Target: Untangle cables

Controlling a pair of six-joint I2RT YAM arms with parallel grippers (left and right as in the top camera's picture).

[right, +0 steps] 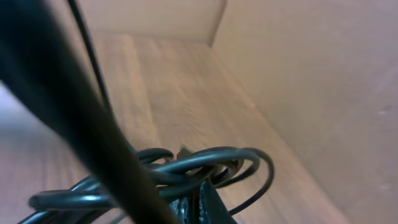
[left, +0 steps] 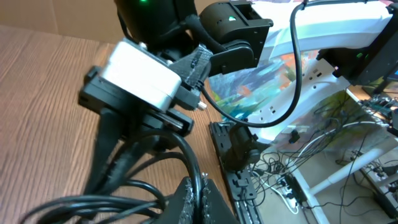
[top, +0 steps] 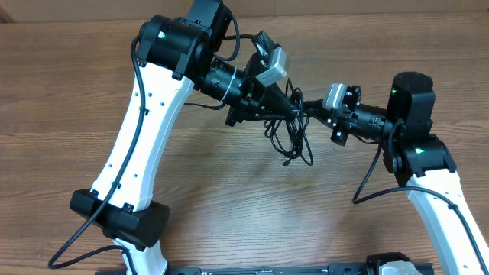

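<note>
Seen from overhead, my two arms meet above the middle of a wood-grain worktop (top: 84,92), with the cables (top: 289,136) bunched in a dark knot between them and thin loops trailing toward me. On the left, my left jaws are pinched narrow on that bundle, and my left wrist view shows several black strands running in between the fingers (left: 200,198). On the right, my right jaws are closed tight at the bundle's other side. Loops cross right at their tips, so I judge they grip a strand. To do this step well, I would draw the two grips apart slowly and level, watching for a loop that tightens instead of sliding, and ease off if a knot cinches. I cannot tell how many cables there are, where any plug sits, or whether the lowest loops touch the worktop. A blurred dark shape (right: 68,124) covers much of my right wrist view.
</note>
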